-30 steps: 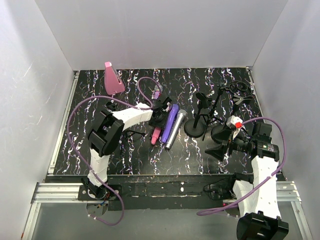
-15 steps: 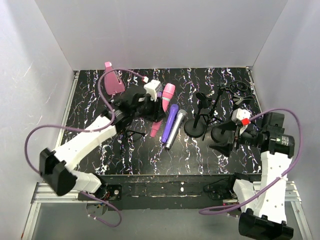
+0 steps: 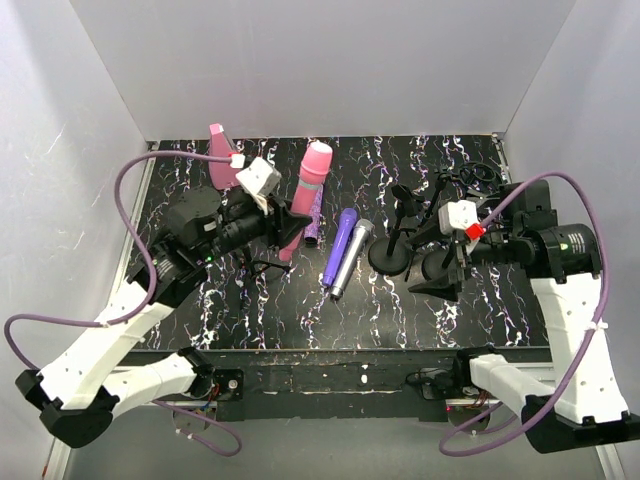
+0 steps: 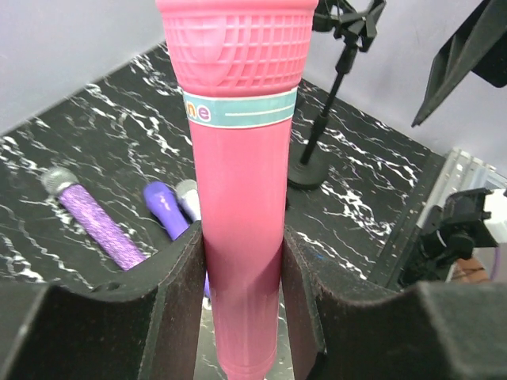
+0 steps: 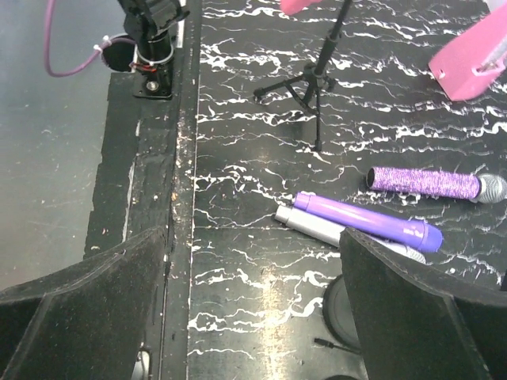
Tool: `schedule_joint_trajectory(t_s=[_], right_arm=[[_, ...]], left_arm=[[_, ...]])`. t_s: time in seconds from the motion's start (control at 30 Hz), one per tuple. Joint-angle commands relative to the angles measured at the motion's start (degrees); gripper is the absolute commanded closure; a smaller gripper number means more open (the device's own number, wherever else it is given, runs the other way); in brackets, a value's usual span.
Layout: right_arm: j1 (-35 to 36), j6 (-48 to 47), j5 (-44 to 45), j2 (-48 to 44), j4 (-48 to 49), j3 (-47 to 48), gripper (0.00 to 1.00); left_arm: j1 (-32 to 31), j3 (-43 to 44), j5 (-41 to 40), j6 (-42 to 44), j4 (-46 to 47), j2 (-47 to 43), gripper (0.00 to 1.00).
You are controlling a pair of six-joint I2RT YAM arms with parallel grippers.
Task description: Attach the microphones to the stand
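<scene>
Left gripper pinches pink mic by its handle, centre-left of top view (head raised). Right gripper gapes wide, right of frame, nr stand.

Light: bright, even and diffuse, from overhead by the short shadows; no hard hotspots

Top view: crisp throughout; white walls read pale grey, duller toward the left and right edges; soft shadows on the black marbled table under the arms; walls splay outward toward the frame corners

Left wrist view: pink microphone fills the centre, well lit, faint sheen down its barrel; left finger pads along the bottom are dark and soft-focus

Right wrist view: right finger pads at lower left and lower right are blurred black masses; dull glare on the table at lower centre; glittery purple microphone at right sparkles
</scene>
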Motion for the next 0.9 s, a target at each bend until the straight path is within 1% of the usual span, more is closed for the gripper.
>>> schedule_joint_trajectory(t_s=[0.0,0.03,0.1,0.17,0.2,0.3,0.4,0.43,0.5,0.57,0.6,0.67,0.73,0.87], right_arm=[[7.00,0.53,4.57,3.73,-9.58,6.73,0.03],[9.20,0.44,5.71,4.69,-8.88,7.88,0.03],[13.59,1.92,8.43,6.28,-5.64,9.64,0.03],[18.33,6.48,11.42,7.51,0.50,10.35,0.03],[21.84,8.94,12.91,8.13,3.31,10.35,0.03],[29.23,14.04,17.75,9.97,11.58,9.82,0.03],[34.25,18.88,21.88,11.64,21.50,8.59,0.03],[35.14,21.94,22.76,12.17,25.19,8.33,0.04],[35.41,31.41,23.65,12.70,36.85,7.28,0.04],[35.41,44.75,25.75,12.97,49.16,5.44,0.03],[35.41,48.56,26.28,13.05,54.96,4.73,0.03],[35.41,54.73,25.50,13.58,63.24,4.11,0.03],[35.50,59.56,24.62,14.98,67.92,4.19,0.05],[35.85,60.64,23.74,19.11,68.29,4.64,0.07]], left_arm=[[-0.10,3.93,-6.39,5.71,-4.05,-3.09,1.00],[-0.01,4.11,-7.88,7.72,-4.32,-3.88,1.00],[-0.01,4.20,-10.70,8.44,-5.02,-4.93,1.00],[-0.01,4.37,-14.73,8.88,-5.46,-5.99,1.00],[-0.10,4.37,-15.71,9.05,-5.64,-6.52,1.00],[-0.10,4.29,-18.79,10.45,-5.90,-7.92,1.00],[-0.10,3.67,-19.85,12.12,-5.73,-9.24,1.00],[-0.10,3.32,-18.89,12.91,-5.64,-9.68,1.00],[-0.10,2.44,-17.05,13.36,-5.12,-10.12,1.00],[-0.01,1.83,-14.68,14.41,-5.02,-10.30,1.00],[-0.10,1.65,-14.23,14.76,-5.03,-10.39,1.00],[-0.10,1.12,-14.40,15.99,-5.03,-10.48,1.00],[-0.10,0.42,-15.63,17.48,-4.15,-10.83,1.00],[-0.10,0.33,-17.04,21.09,-0.64,-9.17,1.00]])
